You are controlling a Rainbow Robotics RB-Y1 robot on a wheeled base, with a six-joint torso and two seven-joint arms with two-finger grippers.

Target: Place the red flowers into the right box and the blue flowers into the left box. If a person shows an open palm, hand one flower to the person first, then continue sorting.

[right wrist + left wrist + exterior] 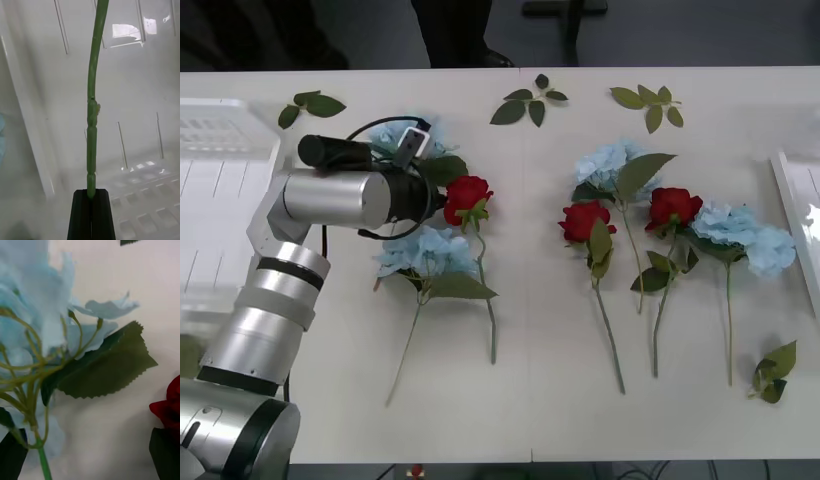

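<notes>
**Two white boxes flank the flowers; one stem pinched, one bloom straddled**

Two trays sit at the table's ends in the front view. The left box (pixel 220 200) lies at 9 o'clock, showing its ribbed white floor. The right box (pixel 798 215) at 3 o'clock is cut off by the frame, so only a strip of rim and floor shows and its contents cannot be made out.

In the right wrist view, the right gripper (pixel 91 192) has its black fingers pressed together on a thin green stem (pixel 91 123) over a white ribbed tray floor (pixel 142 93). The bloom is out of frame, so its colour cannot be told.

The left arm (pixel 330 195) reaches from 8 o'clock over a blue flower (pixel 395 133), which it partly hides. In its wrist view the left gripper (pixel 90 431) is spread, with a dark finger at each corner and the blue cluster (pixel 33 296) with its leaf (pixel 105 371) between them.

On the table lie three red flowers (pixel 467 195) (pixel 585 220) (pixel 673 208). Three more blue flowers (pixel 425 250) (pixel 610 165) (pixel 745 240) lie among them, between the boxes.
</notes>
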